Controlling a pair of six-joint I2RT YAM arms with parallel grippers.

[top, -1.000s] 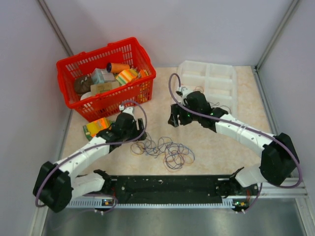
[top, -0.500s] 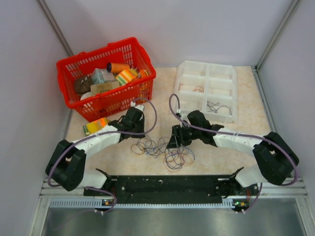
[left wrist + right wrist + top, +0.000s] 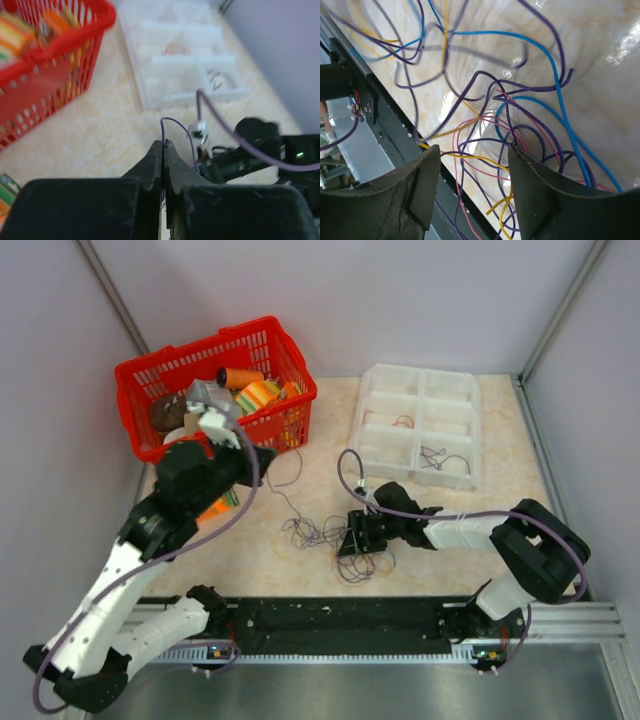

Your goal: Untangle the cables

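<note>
The cables (image 3: 335,538) lie in a loose tangle of purple, blue, yellow and pink loops on the table's front middle. My left gripper (image 3: 258,455) is raised near the basket, shut on one thin purple cable (image 3: 172,121). That strand (image 3: 283,502) trails down from it to the tangle. In the left wrist view the left gripper (image 3: 163,145) has its jaws pressed together on the wire. My right gripper (image 3: 355,540) sits low over the tangle's right side. It is open (image 3: 474,159), with yellow, purple and pink cables (image 3: 485,135) lying between its fingers on the table.
A red basket (image 3: 200,346) full of packages stands at the back left, with a green and orange box (image 3: 212,506) beside it. A white compartment tray (image 3: 418,426) at the back right holds a red wire (image 3: 402,422) and a black wire (image 3: 436,456). A black rail (image 3: 340,620) runs along the near edge.
My left gripper shut on a purple cable and rose almost straight up, drawing a strand out. My right gripper came from the tray down onto the tangle, now opening.
</note>
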